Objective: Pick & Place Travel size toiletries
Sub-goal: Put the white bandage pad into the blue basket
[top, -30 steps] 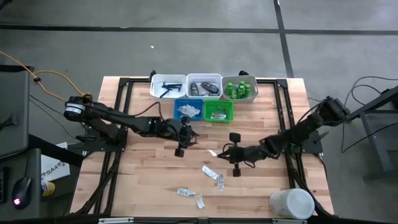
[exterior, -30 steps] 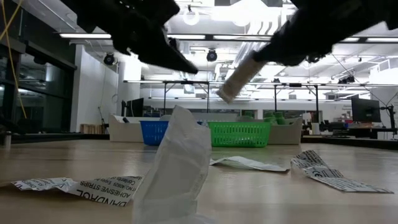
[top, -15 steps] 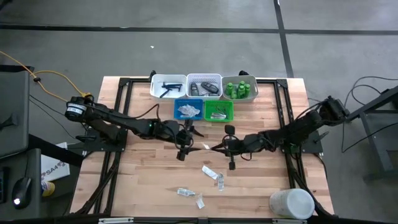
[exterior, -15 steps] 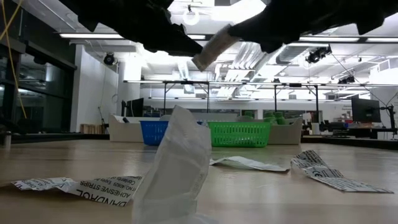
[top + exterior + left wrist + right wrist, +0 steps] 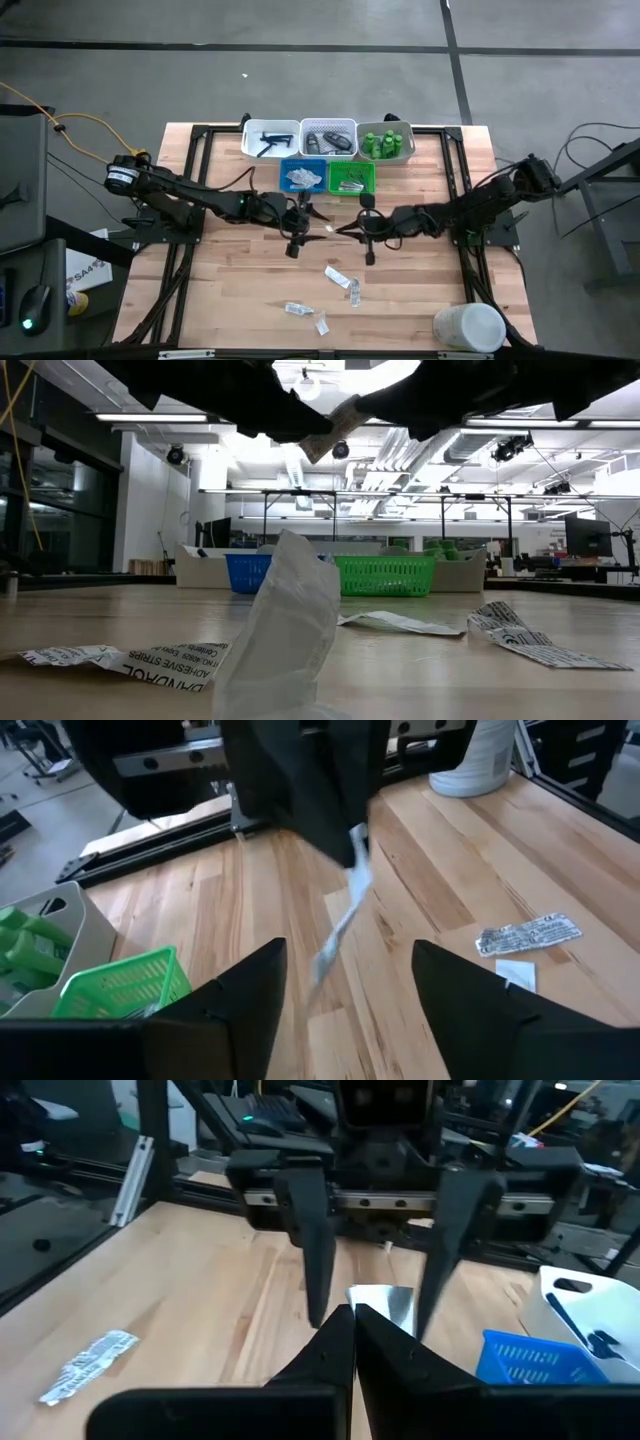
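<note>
Above mid-table, behind loose packets [image 5: 338, 277], right gripper [image 5: 340, 230] carried leftward from a second ago, clenched on a flat clear packet [image 5: 381, 1304]. Left gripper [image 5: 322, 226] closed in meanwhile, fingers [image 5: 311, 1240] spread either side of it, not yet gripping. Judged: mid-air handover, then the blue tray [image 5: 284, 172] beyond.

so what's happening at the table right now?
A handover in mid-air over the wooden table. The right gripper has its jaws shut on a flat clear-white packet, holding it out. The left gripper faces it with jaws open on either side of the packet. More packets lie loose on the table, short of the sorting trays.
</note>
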